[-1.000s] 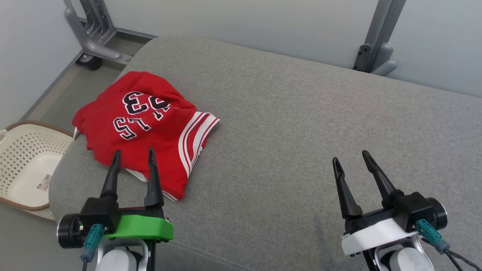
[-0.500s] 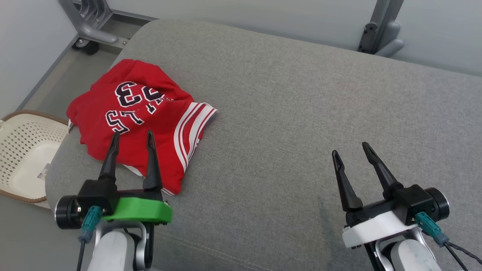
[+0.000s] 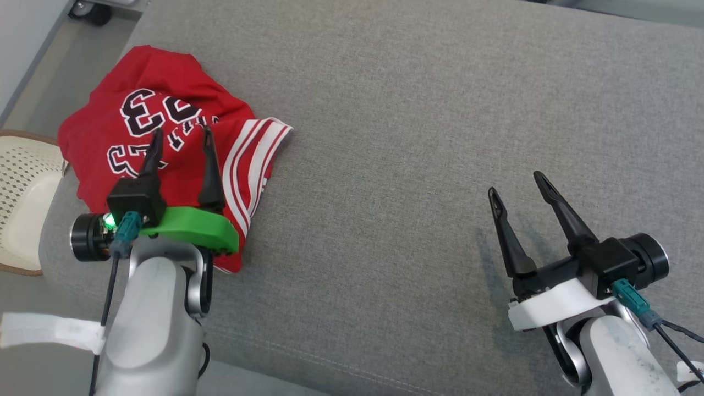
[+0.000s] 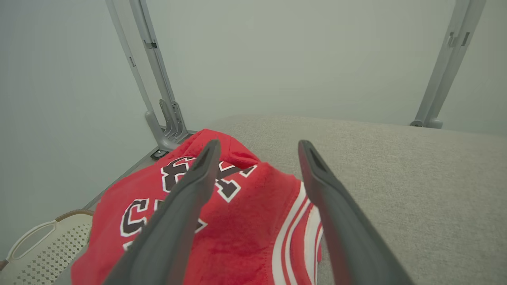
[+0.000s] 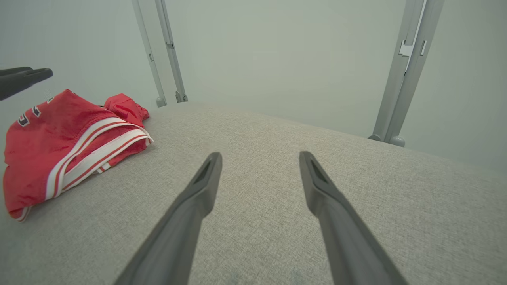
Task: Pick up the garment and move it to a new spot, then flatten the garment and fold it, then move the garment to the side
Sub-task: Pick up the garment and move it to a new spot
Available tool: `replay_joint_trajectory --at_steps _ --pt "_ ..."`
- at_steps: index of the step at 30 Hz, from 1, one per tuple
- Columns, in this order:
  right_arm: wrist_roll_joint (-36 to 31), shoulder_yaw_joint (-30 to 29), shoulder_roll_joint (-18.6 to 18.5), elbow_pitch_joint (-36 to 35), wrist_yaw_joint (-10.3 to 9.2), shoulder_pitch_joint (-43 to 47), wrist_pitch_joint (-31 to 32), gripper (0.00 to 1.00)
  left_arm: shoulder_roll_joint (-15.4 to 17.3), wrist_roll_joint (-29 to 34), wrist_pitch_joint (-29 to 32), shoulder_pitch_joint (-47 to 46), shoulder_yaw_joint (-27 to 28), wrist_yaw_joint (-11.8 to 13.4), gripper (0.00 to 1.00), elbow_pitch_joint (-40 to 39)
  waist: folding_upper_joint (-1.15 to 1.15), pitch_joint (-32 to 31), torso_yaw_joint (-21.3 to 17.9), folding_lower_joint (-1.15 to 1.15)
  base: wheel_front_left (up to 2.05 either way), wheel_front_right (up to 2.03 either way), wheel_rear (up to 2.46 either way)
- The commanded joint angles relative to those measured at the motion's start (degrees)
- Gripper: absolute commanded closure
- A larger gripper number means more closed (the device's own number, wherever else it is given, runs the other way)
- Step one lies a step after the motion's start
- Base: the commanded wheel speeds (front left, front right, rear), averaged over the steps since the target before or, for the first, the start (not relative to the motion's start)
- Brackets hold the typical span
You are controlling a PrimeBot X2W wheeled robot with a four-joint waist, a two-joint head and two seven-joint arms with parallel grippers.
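Observation:
The garment (image 3: 165, 110) is a crumpled red jersey with dark numbers and letters and white stripes, lying at the left end of the grey cushion (image 3: 418, 137). My left gripper (image 3: 180, 135) hovers over its near half, open, with nothing between the fingers. The left wrist view has the garment (image 4: 245, 221) under and beyond the spread fingers (image 4: 186, 206). My right gripper (image 3: 517, 184) stands open over bare cushion at the right, far from the garment. From the right wrist the garment (image 5: 67, 138) lies at the far left.
A pale perforated basket (image 3: 22, 187) with a brown rim sits on the floor left of the cushion. Grey metal frame posts (image 5: 408, 75) rise behind the cushion against a plain wall. Open grey fabric spans the cushion's middle and right.
The head camera has tilted down, so the whole picture shifted. My left gripper has moved forward over the garment; earlier its tips were at the near edge. Both grippers stay open.

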Motion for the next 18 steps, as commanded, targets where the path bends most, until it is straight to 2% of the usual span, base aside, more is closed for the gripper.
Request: replay_joint_trajectory --at_steps 1,8,14,18 --pt "-0.2 0.3 -0.7 0.2 0.00 -1.2 -0.2 0.00 0.4 0.5 0.0 -2.5 0.7 0.0 0.00 2.6 0.00 3.6 -1.2 0.00 0.00 0.00 0.00" --pt "-0.1 0.9 -1.7 0.4 -0.01 -3.3 -0.2 0.00 1.1 -0.1 0.1 -9.5 2.7 0.9 0.00 14.6 0.00 6.8 -1.7 0.00 0.00 0.00 0.00" --pt "-0.3 1.0 -1.8 0.1 0.00 -4.3 -0.2 0.00 0.9 -2.3 3.7 -14.4 3.5 1.2 0.00 24.5 0.00 8.5 -1.4 0.00 0.00 0.00 0.00" --pt "-0.2 1.3 -2.2 0.0 0.00 -4.9 -0.2 0.00 0.8 -3.5 4.0 -16.8 3.9 0.3 0.00 28.5 0.00 9.2 -1.3 0.00 0.00 0.00 0.00"
